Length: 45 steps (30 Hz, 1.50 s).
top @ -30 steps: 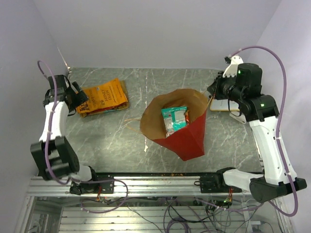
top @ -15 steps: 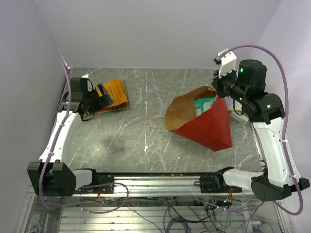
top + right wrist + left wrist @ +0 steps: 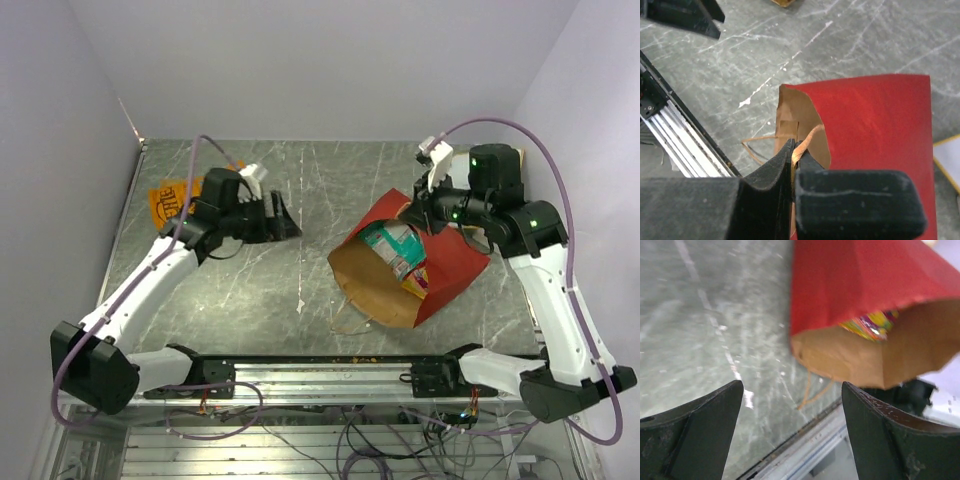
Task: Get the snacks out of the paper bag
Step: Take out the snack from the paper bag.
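Red paper bag (image 3: 455,268) — teal, yellow snacks (image 3: 392,245) inside

Pale lavender walls (image 3: 320,60) around a grey marbled tabletop (image 3: 330,180)

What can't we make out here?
- Top view: snack count in the paper bag; its wall hides all but a teal packet and a yellow packet.
- Top view: orange chip bag lettering, partly under the left arm.
- Left wrist: colourful packet print, blurred.
- Right wrist: whether the right gripper pinches rim or handle; fingers cover it.
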Each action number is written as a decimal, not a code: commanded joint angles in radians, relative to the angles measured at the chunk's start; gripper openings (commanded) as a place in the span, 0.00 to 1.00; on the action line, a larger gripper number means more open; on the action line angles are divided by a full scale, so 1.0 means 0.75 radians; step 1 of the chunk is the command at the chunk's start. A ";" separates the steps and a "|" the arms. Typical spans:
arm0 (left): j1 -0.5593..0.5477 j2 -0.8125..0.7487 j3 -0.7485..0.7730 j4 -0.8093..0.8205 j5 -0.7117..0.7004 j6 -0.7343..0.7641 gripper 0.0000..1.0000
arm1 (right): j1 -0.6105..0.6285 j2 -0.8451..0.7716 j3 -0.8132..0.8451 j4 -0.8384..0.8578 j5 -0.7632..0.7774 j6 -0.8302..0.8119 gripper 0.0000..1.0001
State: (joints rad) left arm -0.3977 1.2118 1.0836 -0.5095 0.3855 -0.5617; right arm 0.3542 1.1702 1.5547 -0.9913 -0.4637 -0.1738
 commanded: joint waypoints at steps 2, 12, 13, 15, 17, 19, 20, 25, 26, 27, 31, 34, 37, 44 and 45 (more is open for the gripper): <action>-0.243 -0.026 -0.048 0.222 0.011 -0.042 0.89 | 0.006 -0.184 -0.064 -0.023 0.293 0.127 0.00; -0.595 -0.035 0.009 0.378 -0.179 0.068 0.91 | 0.006 -0.174 -0.129 0.311 0.331 0.435 0.00; -0.640 -0.039 0.009 0.390 -0.216 0.104 0.90 | 0.006 -0.167 -0.126 0.314 0.322 0.448 0.00; -0.761 -0.051 0.005 0.404 -0.311 0.183 0.90 | 0.006 -0.160 -0.127 0.320 0.321 0.481 0.00; -0.850 -0.065 -0.032 0.453 -0.372 0.266 0.88 | 0.007 -0.166 -0.138 0.339 0.317 0.529 0.00; -0.931 -0.089 -0.084 0.531 -0.427 0.347 0.87 | 0.006 -0.172 -0.153 0.365 0.298 0.568 0.00; -0.967 -0.101 -0.116 0.587 -0.438 0.393 0.85 | 0.006 -0.171 -0.156 0.372 0.288 0.584 0.00; -1.094 -0.103 -0.235 0.841 -0.442 0.593 0.81 | 0.006 -0.167 -0.160 0.365 0.257 0.664 0.00; -1.121 -0.085 -0.243 0.876 -0.451 0.635 0.81 | 0.007 -0.173 -0.164 0.361 0.252 0.675 0.00; -1.134 -0.060 -0.241 0.884 -0.456 0.678 0.80 | 0.006 -0.178 -0.166 0.352 0.247 0.688 0.00; -1.181 0.068 -0.249 0.954 -0.542 0.797 0.77 | 0.006 -0.184 -0.153 0.298 0.205 0.701 0.00; -1.186 0.183 -0.233 0.952 -0.618 0.865 0.71 | 0.006 -0.177 -0.119 0.251 0.169 0.691 0.00; -1.186 0.325 -0.212 0.980 -0.620 0.980 0.69 | 0.006 -0.178 -0.082 0.216 0.152 0.682 0.00; -1.186 0.543 -0.097 1.132 -0.732 0.717 0.59 | 0.006 -0.240 -0.167 0.310 0.137 0.779 0.00; -1.186 0.576 -0.095 1.165 -0.780 0.663 0.57 | 0.006 -0.251 -0.192 0.338 0.147 0.801 0.00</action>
State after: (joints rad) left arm -1.2846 1.5974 0.9562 0.1928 -0.0879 0.0673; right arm 0.3557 1.0348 1.4471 -0.8349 -0.3328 0.3576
